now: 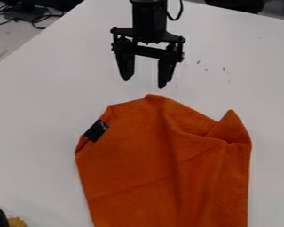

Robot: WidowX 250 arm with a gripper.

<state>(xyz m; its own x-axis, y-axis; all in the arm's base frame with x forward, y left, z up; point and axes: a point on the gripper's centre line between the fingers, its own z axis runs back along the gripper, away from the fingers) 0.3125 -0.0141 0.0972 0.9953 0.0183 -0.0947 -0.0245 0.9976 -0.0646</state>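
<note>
Spreading over the white table (34, 104), an orange cloth (129, 170) has a black tag (97, 131) on its left edge; its long axis runs from near the claw (144, 83) toward the camera. Right of the tag, the claw hangs just beyond the cloth's rumpled far edge, wide open, gripping nothing and apparently touching nothing. Farther right, a folded corner (230, 127) peaks.

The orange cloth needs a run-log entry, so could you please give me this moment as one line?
orange cloth: creased, partly folded | black patch: on cloth's left edge | gripper: open, empty, near cloth's far edge
</note>
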